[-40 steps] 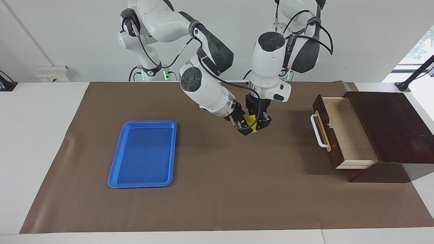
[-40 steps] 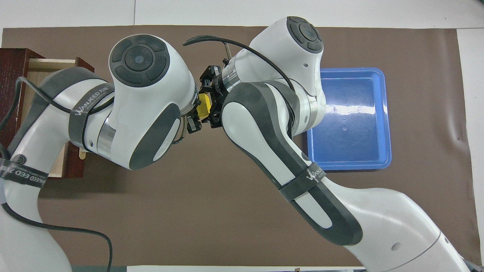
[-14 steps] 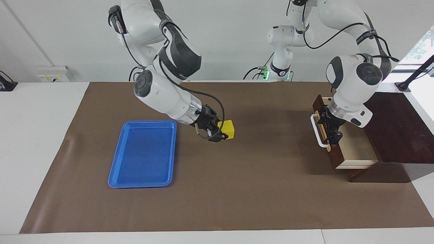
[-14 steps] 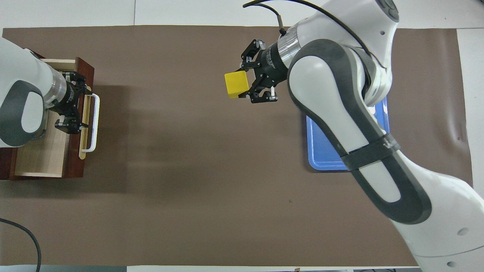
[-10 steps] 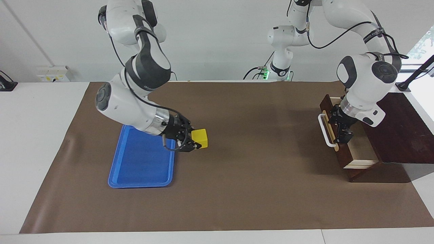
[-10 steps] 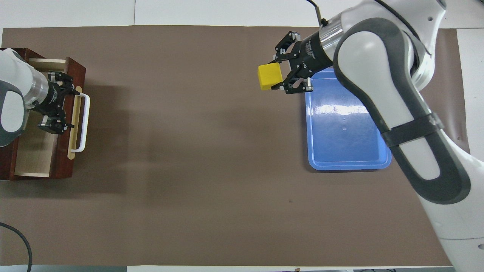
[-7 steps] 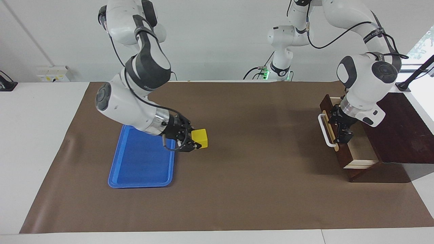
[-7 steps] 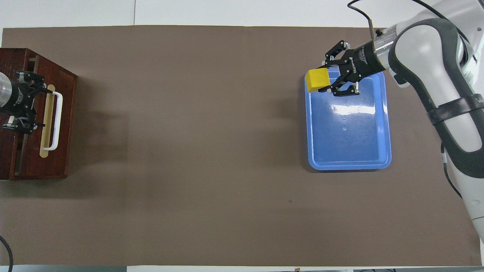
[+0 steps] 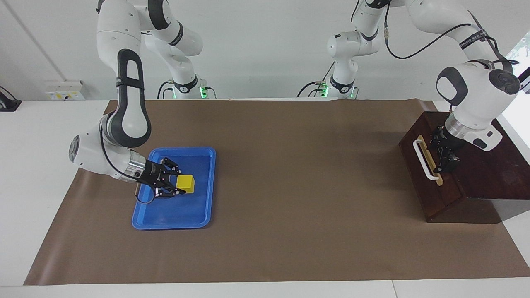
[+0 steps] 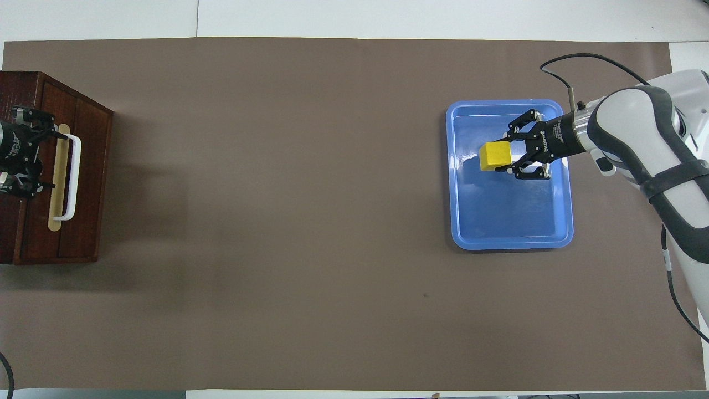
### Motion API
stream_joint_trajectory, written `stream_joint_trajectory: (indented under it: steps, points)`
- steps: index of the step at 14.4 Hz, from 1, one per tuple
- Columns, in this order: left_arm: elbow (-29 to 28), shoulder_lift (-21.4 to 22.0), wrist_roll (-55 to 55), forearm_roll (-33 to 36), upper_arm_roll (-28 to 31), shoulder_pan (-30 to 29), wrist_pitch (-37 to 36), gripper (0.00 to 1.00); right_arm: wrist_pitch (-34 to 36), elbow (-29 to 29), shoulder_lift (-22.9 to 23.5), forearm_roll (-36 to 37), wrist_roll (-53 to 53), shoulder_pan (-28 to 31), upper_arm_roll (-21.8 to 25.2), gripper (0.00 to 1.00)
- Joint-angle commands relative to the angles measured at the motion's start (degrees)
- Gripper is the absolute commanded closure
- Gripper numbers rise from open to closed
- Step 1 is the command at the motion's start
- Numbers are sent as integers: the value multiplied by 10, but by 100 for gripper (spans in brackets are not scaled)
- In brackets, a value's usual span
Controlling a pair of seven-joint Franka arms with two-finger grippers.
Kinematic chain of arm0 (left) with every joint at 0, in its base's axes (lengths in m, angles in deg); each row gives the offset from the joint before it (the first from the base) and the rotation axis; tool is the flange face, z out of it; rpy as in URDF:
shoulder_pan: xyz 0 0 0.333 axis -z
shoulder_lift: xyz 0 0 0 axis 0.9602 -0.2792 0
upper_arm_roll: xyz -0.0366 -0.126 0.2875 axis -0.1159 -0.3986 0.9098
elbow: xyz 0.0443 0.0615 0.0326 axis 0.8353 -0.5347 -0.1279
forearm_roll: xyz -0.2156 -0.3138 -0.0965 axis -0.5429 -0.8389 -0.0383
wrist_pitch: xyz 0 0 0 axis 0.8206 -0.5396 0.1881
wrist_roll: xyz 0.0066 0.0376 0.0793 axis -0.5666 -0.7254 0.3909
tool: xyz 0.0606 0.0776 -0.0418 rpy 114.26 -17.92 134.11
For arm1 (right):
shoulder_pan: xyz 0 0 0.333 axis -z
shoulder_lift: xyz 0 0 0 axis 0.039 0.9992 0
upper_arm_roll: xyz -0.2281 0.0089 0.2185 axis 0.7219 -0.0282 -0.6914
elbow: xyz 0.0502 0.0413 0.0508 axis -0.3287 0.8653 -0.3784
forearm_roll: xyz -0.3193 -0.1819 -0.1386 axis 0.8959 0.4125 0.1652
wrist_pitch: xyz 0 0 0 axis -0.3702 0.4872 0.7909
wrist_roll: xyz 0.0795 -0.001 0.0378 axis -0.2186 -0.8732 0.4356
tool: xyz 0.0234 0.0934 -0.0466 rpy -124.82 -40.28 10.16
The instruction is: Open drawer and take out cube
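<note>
The dark wooden drawer (image 9: 434, 176) is shut flush in its box, white bar handle (image 9: 424, 159) facing the table's middle; it also shows in the overhead view (image 10: 83, 177). My left gripper (image 9: 445, 159) is open, on top of the box right by the drawer's front edge, holding nothing; in the overhead view (image 10: 44, 160) it is partly cut off. My right gripper (image 9: 176, 183) is shut on the yellow cube (image 9: 185, 183) and holds it low inside the blue tray (image 9: 165, 215). The overhead view shows the cube (image 10: 494, 155), the right gripper (image 10: 507, 157) and the tray (image 10: 509, 221).
A brown mat (image 9: 290, 207) covers the table. The wooden box (image 9: 488, 165) stands at the left arm's end, the tray at the right arm's end. White table margins (image 9: 41, 145) lie outside the mat.
My right gripper took over the cube mid-table, carried it to the tray and lowered it in. My left gripper went back to the drawer and pushed it shut.
</note>
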Motion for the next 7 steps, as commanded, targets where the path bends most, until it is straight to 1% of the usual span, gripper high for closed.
stream_joint_trajectory:
  steps: [1,4,5,7]
  points:
    - [19,30,-76,11,-2,23,-65,0,-21,59,-36,-16,22,18,-5,100]
    - [18,89,-207,3,-10,27,-123,0,-42,82,-43,-16,42,29,-5,100]
    - [21,97,-258,-5,-15,27,-143,0,-45,89,-46,-16,48,29,-4,100]
    - [27,124,-339,-9,-17,47,-184,0,-55,97,-47,-16,50,36,-5,100]
